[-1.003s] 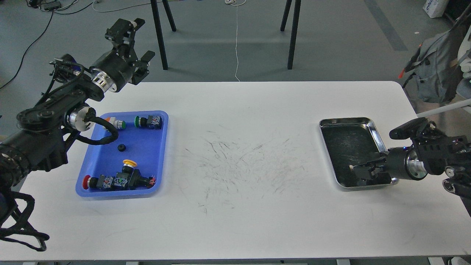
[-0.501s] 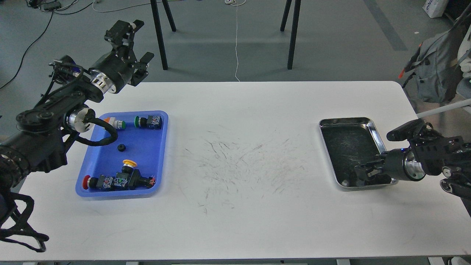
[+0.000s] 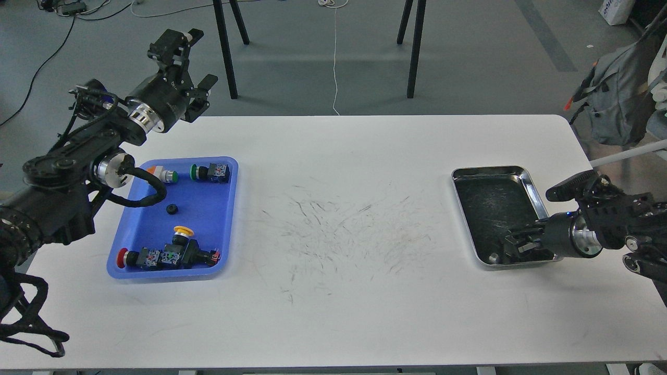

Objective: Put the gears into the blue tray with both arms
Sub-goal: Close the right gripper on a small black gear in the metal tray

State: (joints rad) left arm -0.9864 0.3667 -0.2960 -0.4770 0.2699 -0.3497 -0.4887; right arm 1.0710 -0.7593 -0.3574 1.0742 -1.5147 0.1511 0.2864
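White and scuffed at its middle, our surface (image 3: pixel 338 312) carries the blue tray (image 3: pixel 221 245) near its left edge, one gear (image 3: pixel 172 209) lying among push-button switches (image 3: pixel 169 255). Our left gripper (image 3: pixel 190 62) stays raised beyond the far-left corner, fingers spread. Our right gripper (image 3: pixel 513 247) has drawn back slightly within the steel tray (image 3: pixel 490 172); we cannot tell its state.
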